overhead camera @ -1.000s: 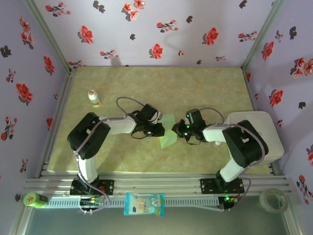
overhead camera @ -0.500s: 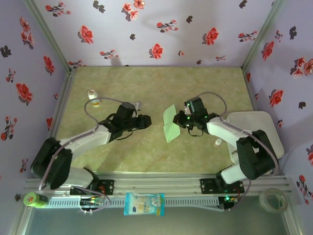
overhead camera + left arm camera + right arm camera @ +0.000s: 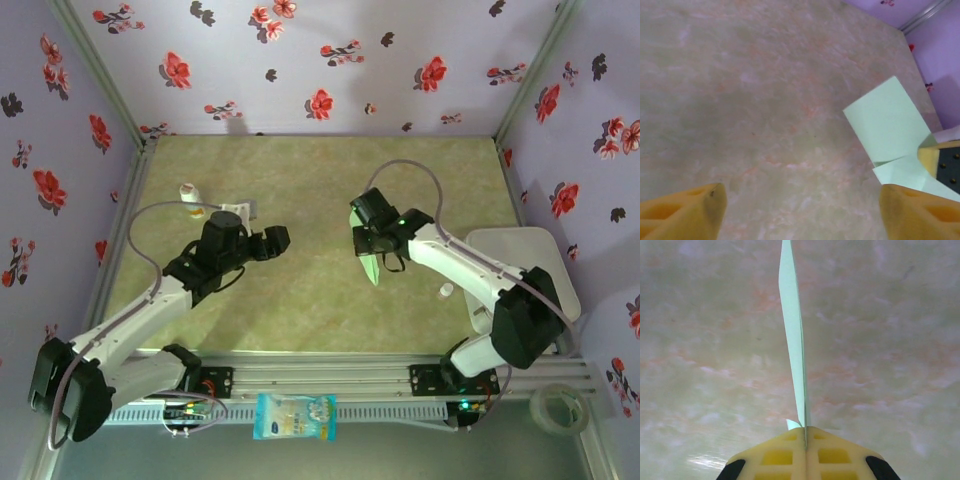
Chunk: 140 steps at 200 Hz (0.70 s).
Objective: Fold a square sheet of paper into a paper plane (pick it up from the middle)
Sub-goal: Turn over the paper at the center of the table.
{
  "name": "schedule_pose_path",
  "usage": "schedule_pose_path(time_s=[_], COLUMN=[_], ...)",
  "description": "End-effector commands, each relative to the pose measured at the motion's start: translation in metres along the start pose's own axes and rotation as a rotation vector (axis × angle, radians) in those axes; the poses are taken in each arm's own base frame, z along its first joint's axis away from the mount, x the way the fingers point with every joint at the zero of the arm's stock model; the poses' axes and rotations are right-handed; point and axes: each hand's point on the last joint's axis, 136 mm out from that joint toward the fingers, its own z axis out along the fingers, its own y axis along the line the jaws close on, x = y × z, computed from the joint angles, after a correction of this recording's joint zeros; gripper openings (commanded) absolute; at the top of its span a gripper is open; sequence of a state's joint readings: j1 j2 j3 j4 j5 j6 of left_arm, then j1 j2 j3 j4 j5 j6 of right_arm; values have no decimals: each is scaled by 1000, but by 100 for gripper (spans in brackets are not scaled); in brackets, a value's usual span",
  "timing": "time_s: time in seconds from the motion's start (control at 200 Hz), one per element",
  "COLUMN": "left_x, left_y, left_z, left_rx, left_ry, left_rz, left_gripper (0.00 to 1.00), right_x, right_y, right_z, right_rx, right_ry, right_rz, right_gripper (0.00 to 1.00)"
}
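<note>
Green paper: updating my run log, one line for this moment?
right gripper: shut on green paper | left gripper: open, empty, apart from paper

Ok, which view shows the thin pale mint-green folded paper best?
Left wrist: the pale mint-green folded paper shows its broad face and a fold. Right wrist sees it edge-on, pinched in the right gripper; the top view gives a small sliver.
</note>
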<state>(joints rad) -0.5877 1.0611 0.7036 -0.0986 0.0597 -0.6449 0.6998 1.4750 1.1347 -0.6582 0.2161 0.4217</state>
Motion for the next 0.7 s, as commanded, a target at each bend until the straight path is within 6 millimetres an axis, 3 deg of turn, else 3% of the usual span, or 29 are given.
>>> schedule_pose_path(time_s=[0.0,0.11,0.305,0.575,0.695], left_x=[-4,-13,-11,-19,-27], left_y=[16,18,24,42,38], left_z=[-12,-21,-24,-38,-47], left_rx=[-58,-43,-47,-63,-28], left_ry=[-12,-45,-2,-76,-120], left_rz=[21,23,10,-102,-136], left_gripper=[97,100,100,100,100], right_x=[-5,-8,-13,9,19], right_y=[-29,-29,-22,11,29], right_z=[-10,-12,-11,20,38], right_rx=[271,384,491,508,517], right_ry=[-8,-10,-40,25,57], right_rz=[-131,-211,-283,-368,-402], right_gripper=[3,2,2,5,6])
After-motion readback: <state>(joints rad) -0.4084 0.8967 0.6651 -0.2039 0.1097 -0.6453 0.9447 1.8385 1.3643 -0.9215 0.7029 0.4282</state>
